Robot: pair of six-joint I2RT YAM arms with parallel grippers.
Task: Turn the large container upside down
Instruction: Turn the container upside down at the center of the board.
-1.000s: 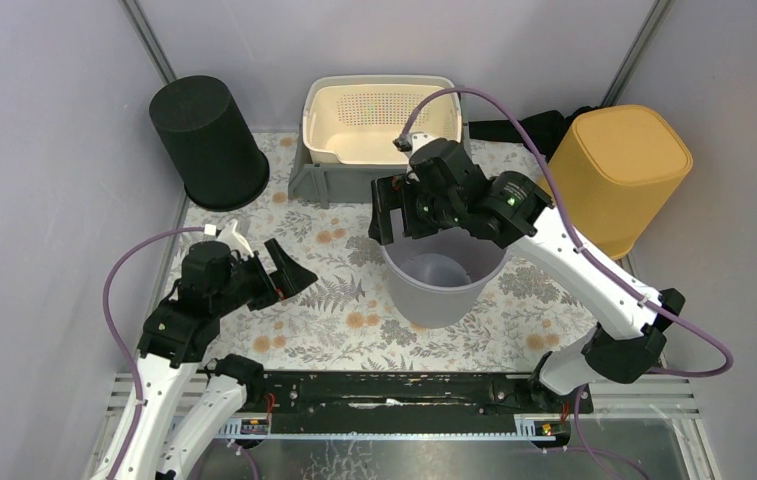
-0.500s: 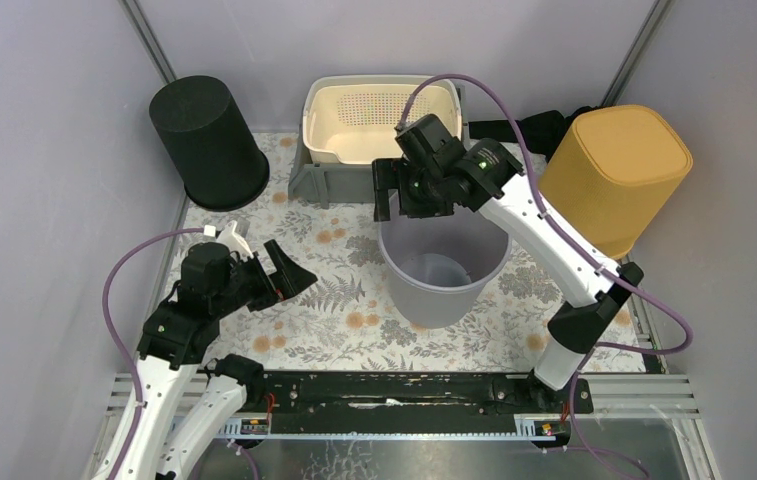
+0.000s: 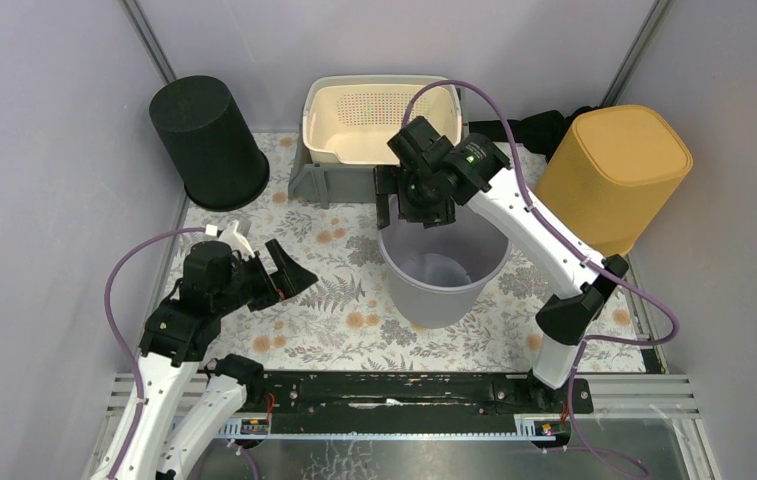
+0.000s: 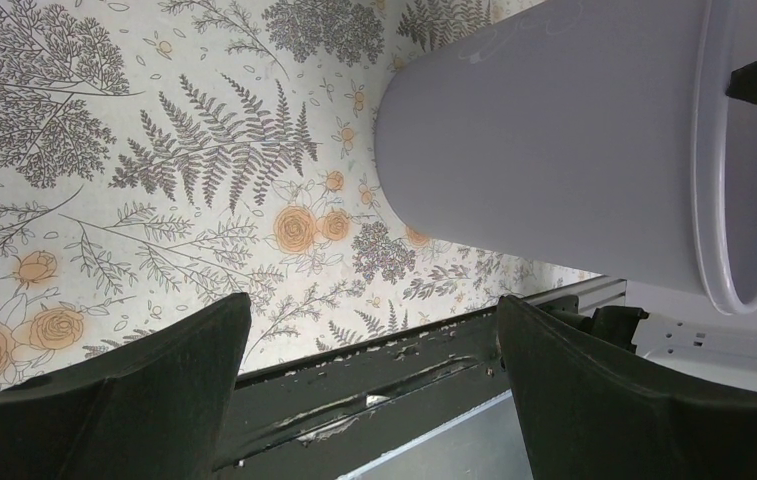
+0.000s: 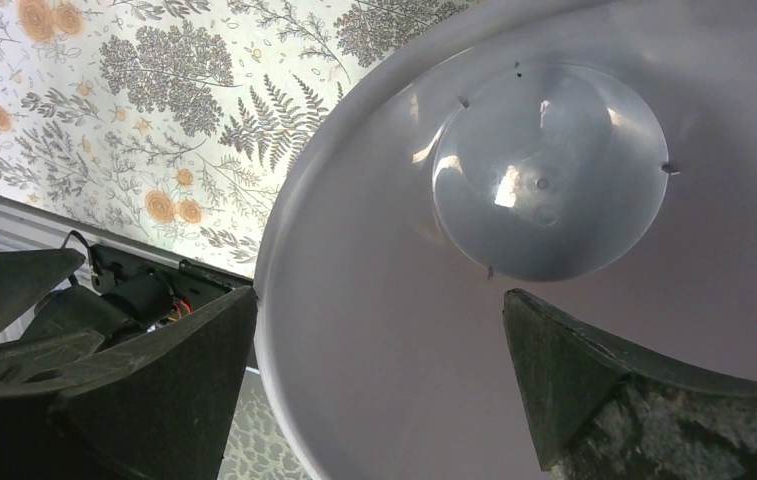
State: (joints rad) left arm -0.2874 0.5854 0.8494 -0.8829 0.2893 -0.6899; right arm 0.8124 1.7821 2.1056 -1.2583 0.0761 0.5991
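Grey bucket (image 3: 444,265) is the large container here. It sits upright, mouth up, right around the middle of the top view on the floral mat (image 3: 324,320). You can see straight down to its shiny round bottom in the right wrist view (image 5: 544,180).

The right gripper (image 3: 404,208) hangs over the bucket's far rim, just above centre of the frame. Its claw is spread wide and holds nothing. From the wrist cam (image 5: 379,300), one finger (image 5: 154,390) sits outside the rim at lower left, while the other one at lower right is over the inside wall. So it looks like it straddles the wall. I can't tell if either finger actually touches the plastic.

The left gripper (image 3: 274,275) is off at centre left of the top view, well apart from the bucket, hovering over the mat. Its claw is wide too, with nothing in it. In its wrist cam (image 4: 372,305) the two black fingers (image 4: 144,400) frame the bottom corners. The bucket (image 4: 554,140) fills the upper right there, with its side wall and rim showing.

Other stuff around:
- A black bin (image 3: 209,140) sits upside down in the upper left.
- A cream perforated basket (image 3: 379,120) is nested in a grey tub (image 3: 314,175) at top centre.
- A yellow container (image 3: 619,175) sits bottom-up at the right edge.
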